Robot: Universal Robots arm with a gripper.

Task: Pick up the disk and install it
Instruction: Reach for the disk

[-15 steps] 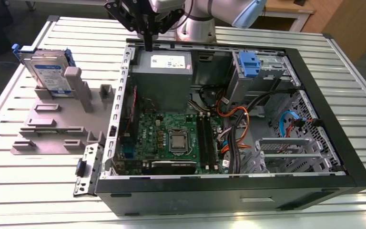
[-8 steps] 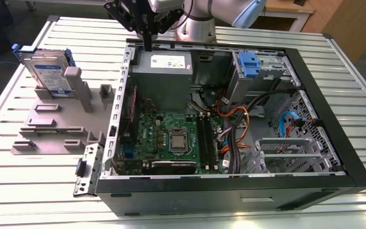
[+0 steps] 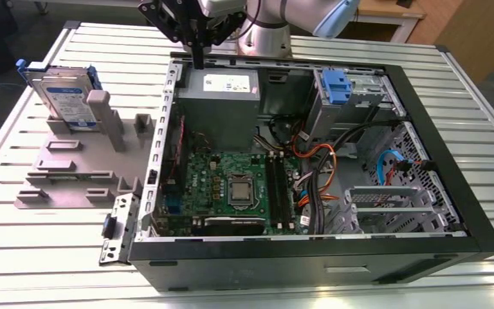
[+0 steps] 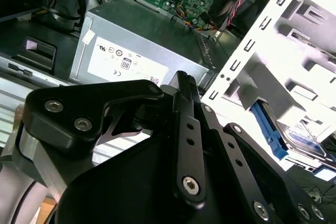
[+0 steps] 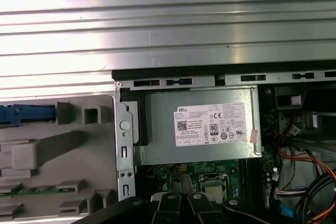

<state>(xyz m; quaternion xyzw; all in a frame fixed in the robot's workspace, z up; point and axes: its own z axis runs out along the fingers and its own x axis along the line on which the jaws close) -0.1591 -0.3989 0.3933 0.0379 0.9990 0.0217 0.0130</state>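
Observation:
The disk (image 3: 62, 96), silver with a white-and-blue label in a blue carrier frame, stands on edge in the grey holder (image 3: 67, 167) at the exterior view's left, outside the computer case. Its blue frame also shows in the second wrist view (image 4: 270, 132) and in the first wrist view (image 5: 26, 114). My gripper (image 3: 198, 63) hangs over the case's back wall, just above the grey power supply (image 3: 221, 90), well to the right of the disk. Its black fingers (image 4: 182, 80) meet at the tip, shut on nothing.
The open computer case (image 3: 453, 212) lies on a slatted metal table (image 3: 41, 257). Inside are the motherboard (image 3: 238, 187), loose cables (image 3: 324, 154) and a drive cage with a blue bracket (image 3: 336, 87) at the back right. The holder has several upright pegs.

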